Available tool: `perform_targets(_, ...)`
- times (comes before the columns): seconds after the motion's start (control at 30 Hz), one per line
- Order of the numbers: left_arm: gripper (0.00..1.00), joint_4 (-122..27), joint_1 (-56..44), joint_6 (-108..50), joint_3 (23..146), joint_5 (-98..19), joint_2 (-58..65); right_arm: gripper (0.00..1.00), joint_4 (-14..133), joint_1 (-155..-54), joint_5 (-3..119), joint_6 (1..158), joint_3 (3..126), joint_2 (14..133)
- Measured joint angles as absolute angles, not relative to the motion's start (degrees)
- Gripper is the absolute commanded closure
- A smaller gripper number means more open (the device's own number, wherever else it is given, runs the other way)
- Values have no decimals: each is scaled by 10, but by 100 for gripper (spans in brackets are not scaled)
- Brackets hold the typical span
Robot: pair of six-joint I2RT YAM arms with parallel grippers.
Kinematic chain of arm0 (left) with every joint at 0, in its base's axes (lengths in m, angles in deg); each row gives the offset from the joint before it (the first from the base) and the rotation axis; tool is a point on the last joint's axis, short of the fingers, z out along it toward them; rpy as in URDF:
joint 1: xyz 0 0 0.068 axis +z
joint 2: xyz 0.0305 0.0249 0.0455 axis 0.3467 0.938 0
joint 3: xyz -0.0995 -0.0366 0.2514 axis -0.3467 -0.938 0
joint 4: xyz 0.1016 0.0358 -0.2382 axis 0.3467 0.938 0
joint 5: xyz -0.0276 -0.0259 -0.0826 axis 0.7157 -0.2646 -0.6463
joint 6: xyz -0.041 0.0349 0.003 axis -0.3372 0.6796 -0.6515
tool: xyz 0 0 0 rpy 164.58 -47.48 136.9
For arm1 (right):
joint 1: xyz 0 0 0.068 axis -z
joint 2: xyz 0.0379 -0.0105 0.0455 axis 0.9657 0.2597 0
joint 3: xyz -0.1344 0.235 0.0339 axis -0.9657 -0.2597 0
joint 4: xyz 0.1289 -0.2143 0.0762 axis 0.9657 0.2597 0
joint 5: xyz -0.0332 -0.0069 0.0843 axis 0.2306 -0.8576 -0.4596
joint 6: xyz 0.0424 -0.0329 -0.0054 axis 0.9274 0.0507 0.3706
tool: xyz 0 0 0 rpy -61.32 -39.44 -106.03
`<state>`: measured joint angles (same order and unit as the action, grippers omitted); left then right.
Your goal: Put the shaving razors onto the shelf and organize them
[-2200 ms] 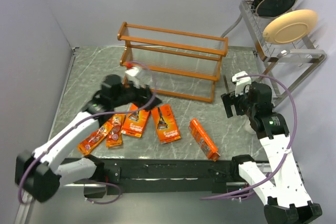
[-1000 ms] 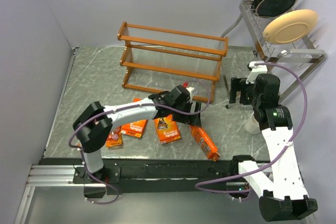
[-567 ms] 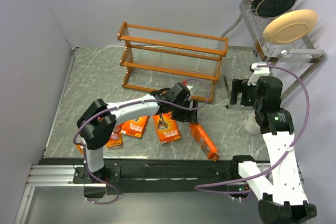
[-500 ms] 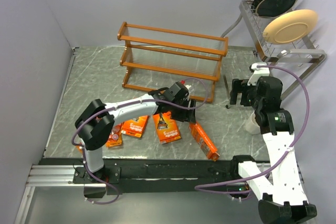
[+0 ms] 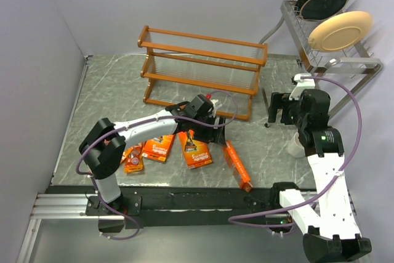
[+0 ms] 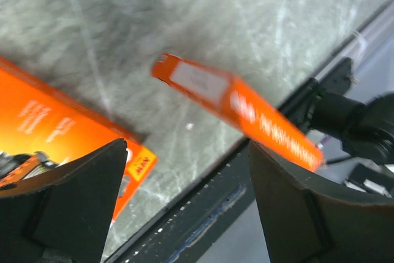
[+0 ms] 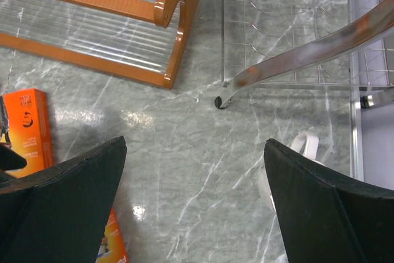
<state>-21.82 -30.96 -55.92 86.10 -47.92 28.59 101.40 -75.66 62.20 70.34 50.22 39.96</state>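
Note:
The orange-brown shelf (image 5: 203, 69) stands at the back of the table. Orange razor packs lie in front of it: two large cards (image 5: 195, 149) (image 5: 158, 148), small blister packs (image 5: 132, 157) partly under the left arm, and one pack (image 5: 237, 165) tipped up on its long edge near the front. My left gripper (image 5: 215, 133) hovers open just left of that tilted pack (image 6: 240, 112), with nothing between its fingers (image 6: 68, 195). My right gripper (image 5: 277, 108) hangs open and holds nothing, off the shelf's right end (image 7: 175, 23).
A silver plate rack (image 5: 326, 35) with a black and a cream plate stands at the back right; its leg (image 7: 289, 63) reaches toward the shelf. A white object (image 7: 305, 149) sits by the right arm. The black front rail (image 5: 197, 198) borders the table.
My left gripper has moved to the right, toward the front-right pack. That pack was already standing on its edge. The right arm has stayed put.

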Motion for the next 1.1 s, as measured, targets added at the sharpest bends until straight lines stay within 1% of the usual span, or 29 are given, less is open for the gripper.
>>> perform_targets(0.07, 13, -218, -311, -557, 867, -493, 286, 0, 1007, -755, 620, 705, 495, 398)
perform_targets(0.27, 7, -206, -337, -551, 877, -508, 287, 0, 1000, -734, 607, 715, 459, 394)
perform_targets(0.43, 2, -186, -358, -552, 944, -503, 309, 0, 999, -727, 598, 720, 444, 387)
perform_targets(0.53, 2, -185, -358, -555, 974, -497, 324, 0, 998, -724, 595, 719, 439, 381)
perform_targets(0.67, 1, -182, -349, -565, 978, -484, 335, 0, 1005, -724, 578, 709, 431, 379)
perform_targets(0.77, 0, -191, -334, -583, 954, -479, 333, 0, 1023, -728, 543, 680, 426, 391)
perform_targets(0.9, 1, -228, -289, -608, 878, -477, 306, 0, 1038, -745, 504, 642, 425, 452)
perform_targets(1.0, 0, -253, -257, -612, 827, -462, 267, 0, 1036, -793, 521, 613, 424, 506)
perform_targets(1.1, 0, -264, -251, -605, 802, -450, 211, 0, 1037, -878, 550, 600, 419, 533)
